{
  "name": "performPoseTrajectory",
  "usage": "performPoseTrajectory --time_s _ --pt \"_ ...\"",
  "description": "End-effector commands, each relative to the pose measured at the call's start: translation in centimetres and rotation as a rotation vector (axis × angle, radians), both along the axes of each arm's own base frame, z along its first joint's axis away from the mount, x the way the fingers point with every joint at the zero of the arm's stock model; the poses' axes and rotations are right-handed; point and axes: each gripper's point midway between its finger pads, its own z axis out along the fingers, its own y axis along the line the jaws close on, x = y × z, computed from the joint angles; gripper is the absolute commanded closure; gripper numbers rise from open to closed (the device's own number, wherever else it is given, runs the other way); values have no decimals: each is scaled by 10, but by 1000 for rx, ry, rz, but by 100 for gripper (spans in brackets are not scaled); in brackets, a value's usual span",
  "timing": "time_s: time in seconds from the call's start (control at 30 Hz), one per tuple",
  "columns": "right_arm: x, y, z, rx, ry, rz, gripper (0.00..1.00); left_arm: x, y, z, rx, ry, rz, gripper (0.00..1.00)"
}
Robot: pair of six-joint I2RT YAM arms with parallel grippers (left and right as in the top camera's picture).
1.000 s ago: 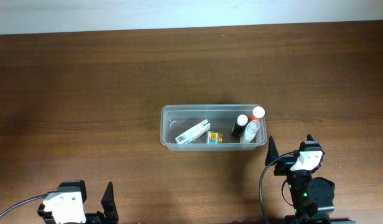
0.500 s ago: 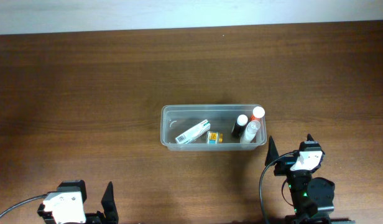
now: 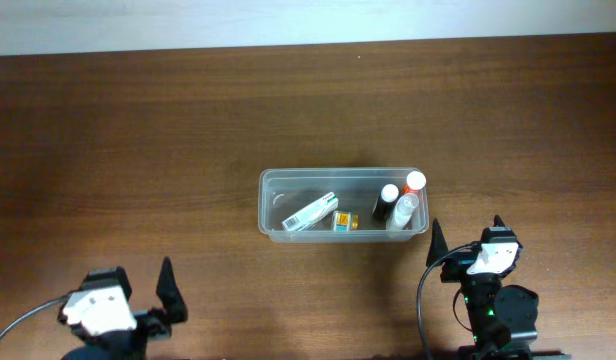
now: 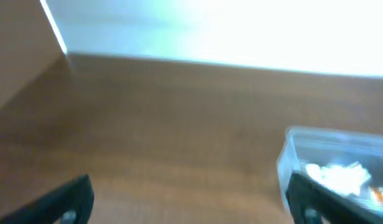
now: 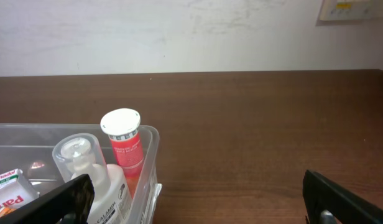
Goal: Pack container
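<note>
The clear plastic container (image 3: pixel 271 181) stands at the table's middle. It holds a white box (image 3: pixel 308 212), a small yellow box (image 3: pixel 345 221), a black bottle (image 3: pixel 385 203), a red bottle (image 3: pixel 415 183) and a clear-capped white bottle (image 3: pixel 404 212). It also shows in the right wrist view (image 5: pixel 149 134) with the red bottle (image 5: pixel 123 146) and white bottle (image 5: pixel 92 177), and blurred in the left wrist view (image 4: pixel 291 140). My left gripper (image 3: pixel 138 300) is open and empty at the front left. My right gripper (image 3: pixel 466 235) is open and empty just front right of the container.
The brown wooden table (image 3: pixel 138 150) runs to a white wall (image 3: pixel 288 20) at the back. A wall plate (image 5: pixel 344 9) shows at the top right of the right wrist view.
My left arm has shifted and turned slightly at the front left; its view is motion-blurred. The right arm and the container's contents have not moved.
</note>
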Motion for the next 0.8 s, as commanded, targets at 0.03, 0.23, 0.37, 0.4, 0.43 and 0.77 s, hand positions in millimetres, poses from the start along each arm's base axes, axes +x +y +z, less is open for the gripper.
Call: performPoseTrajectory --time_s 0.03,0.23,0.37,0.4,0.43,0.77 --pt "0 -1 -4 -1 7 -7 2 22 4 -35 -6 -31 20 1" --pt "0 -1 -4 -1 8 -7 2 59 4 -58 -2 -224 12 1" --pt "0 -1 -4 -1 8 -7 2 73 5 -63 3 -368 12 1" --pt "0 -1 -4 -1 7 -8 2 75 5 -65 4 -402 11 1" --pt "0 -1 -4 -1 7 -8 2 77 5 -69 4 -422 11 1" --pt "0 -1 -4 -1 8 -7 2 78 5 -113 0 -238 16 1"
